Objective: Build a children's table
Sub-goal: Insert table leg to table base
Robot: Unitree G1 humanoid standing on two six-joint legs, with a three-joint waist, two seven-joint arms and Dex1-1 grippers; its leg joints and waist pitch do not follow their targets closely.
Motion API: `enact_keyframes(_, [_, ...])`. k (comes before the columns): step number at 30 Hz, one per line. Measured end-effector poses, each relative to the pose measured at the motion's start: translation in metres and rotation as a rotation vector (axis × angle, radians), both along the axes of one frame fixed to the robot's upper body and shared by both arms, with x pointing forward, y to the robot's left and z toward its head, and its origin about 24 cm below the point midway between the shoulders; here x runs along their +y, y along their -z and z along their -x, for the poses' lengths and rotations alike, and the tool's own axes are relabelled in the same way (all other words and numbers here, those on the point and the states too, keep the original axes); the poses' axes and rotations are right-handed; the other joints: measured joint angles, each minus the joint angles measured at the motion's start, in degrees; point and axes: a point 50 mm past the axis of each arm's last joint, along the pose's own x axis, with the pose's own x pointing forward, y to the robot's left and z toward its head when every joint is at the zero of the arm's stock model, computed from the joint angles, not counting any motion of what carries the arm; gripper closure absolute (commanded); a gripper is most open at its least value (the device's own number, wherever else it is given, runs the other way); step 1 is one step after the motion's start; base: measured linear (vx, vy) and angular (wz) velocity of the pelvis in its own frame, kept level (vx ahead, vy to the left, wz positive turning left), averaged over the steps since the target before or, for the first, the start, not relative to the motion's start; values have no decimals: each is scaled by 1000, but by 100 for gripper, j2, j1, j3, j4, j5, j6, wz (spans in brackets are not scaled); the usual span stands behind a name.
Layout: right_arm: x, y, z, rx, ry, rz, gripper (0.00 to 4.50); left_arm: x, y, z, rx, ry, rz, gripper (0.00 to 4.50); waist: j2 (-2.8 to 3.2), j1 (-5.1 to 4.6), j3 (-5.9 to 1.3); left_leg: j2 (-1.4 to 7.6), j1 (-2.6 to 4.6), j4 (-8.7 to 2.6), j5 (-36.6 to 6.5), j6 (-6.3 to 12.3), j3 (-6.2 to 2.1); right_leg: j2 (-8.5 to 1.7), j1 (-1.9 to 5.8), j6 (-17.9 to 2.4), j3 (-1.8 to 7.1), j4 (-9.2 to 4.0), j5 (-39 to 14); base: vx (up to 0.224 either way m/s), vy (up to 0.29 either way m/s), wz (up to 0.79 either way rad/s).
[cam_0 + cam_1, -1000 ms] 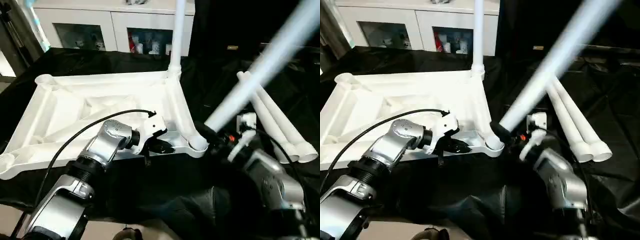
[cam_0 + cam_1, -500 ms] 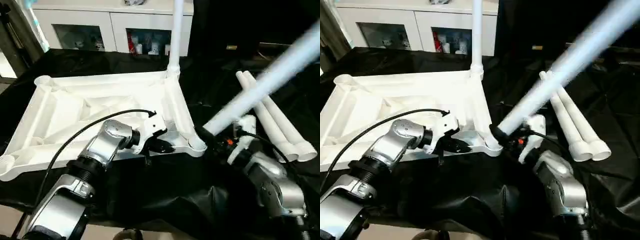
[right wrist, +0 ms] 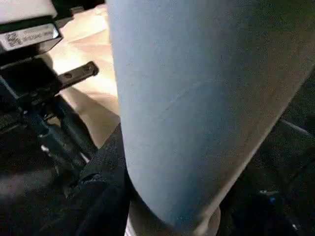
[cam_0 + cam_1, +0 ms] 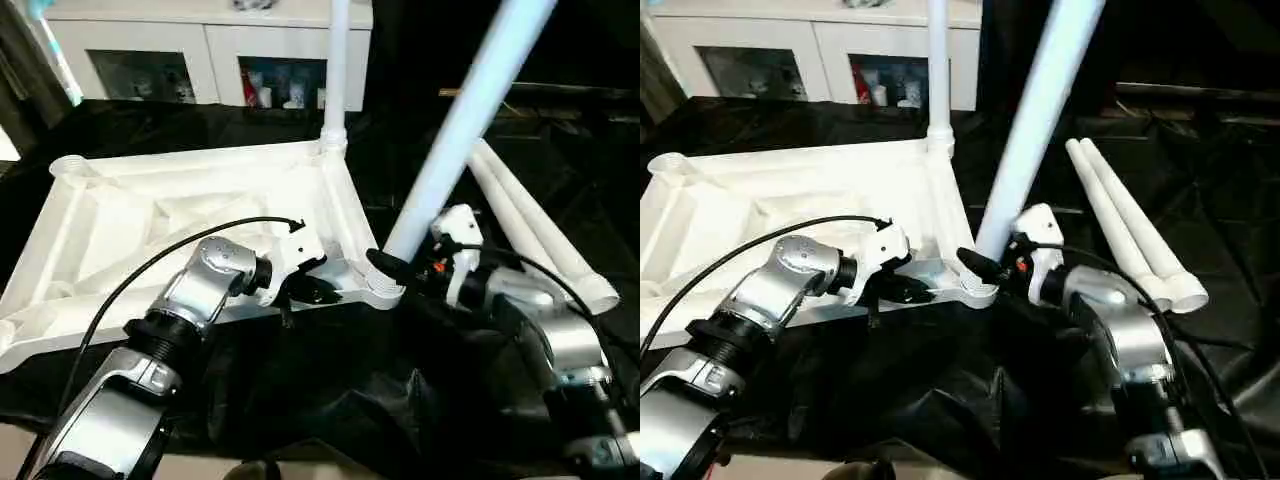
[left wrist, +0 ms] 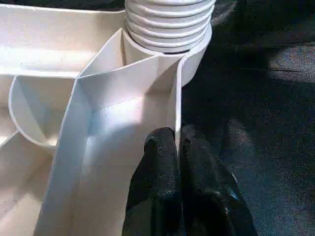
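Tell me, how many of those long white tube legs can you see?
4. One white tube leg stands upright in the far corner socket; one leans at the near corner socket, gripped by the right pincer; two lie together on the black cloth, right.

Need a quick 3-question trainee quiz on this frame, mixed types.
1. True or false: the left hand is pinching the tabletop's rim.
2. How many loose legs lie on the black cloth?
3. The right hand holds a leg at: A) far corner socket, B) near corner socket, C) mid-air over the cabinet.

Key: 1 true; 2 two; 3 B.
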Motion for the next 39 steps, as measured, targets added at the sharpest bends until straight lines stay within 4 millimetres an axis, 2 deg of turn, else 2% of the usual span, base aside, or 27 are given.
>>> enact_keyframes(11, [7, -2, -5, -20, -147, 41, 260, 9, -5, 7, -31, 12, -13, 450, -98, -29, 41, -1, 10, -63, -1, -14, 0, -2, -34, -14, 0, -46, 8, 0, 0, 0])
enact_keyframes(16, [12, -3, -8, -27, -191, 31, 260, 12, -8, 9, -45, 22, -19, 450, -182, -25, 104, -3, 69, -145, -2, -41, 0, -2, -33, -66, -7, -114, 41, 0, 0, 0])
enact_keyframes(21, [13, -5, -6, -44, -256, 19, 260, 17, -12, 14, -57, 44, -16, 450, -236, -10, 182, -5, 113, -195, -23, -78, 0, -1, -41, -38, -4, -149, 25, 0, 0, 0])
enact_keyframes(26, [15, -8, -1, -50, -377, -14, 260, 26, -16, 22, -31, 111, -12, 450, -231, 0, 195, 0, 101, -231, -25, -86, 0, 15, -30, -66, -3, -199, 40, 51, -4, -4])
enact_keyframes(30, [21, -8, 3, -43, -453, -28, 260, 28, -19, 26, -22, 144, -18, 450, -197, 52, 222, 4, 96, -236, -28, -76, 1, 17, -33, -96, -14, -200, 23, 29, -3, -1])
enact_keyframes(33, [24, -8, 3, -46, -462, -34, 260, 26, -20, 27, -24, 150, -18, 450, -181, 106, 240, 5, 96, -238, -30, -75, 4, 17, -34, -103, -13, -200, 18, 0, 0, 0])
enact_keyframes(39, [24, -8, 2, -61, -454, -32, 260, 25, -21, 25, -11, 123, -18, 450, -155, 116, 259, 6, 104, -238, -44, -105, 14, 17, -33, -105, 0, -201, 17, 0, 0, 0])
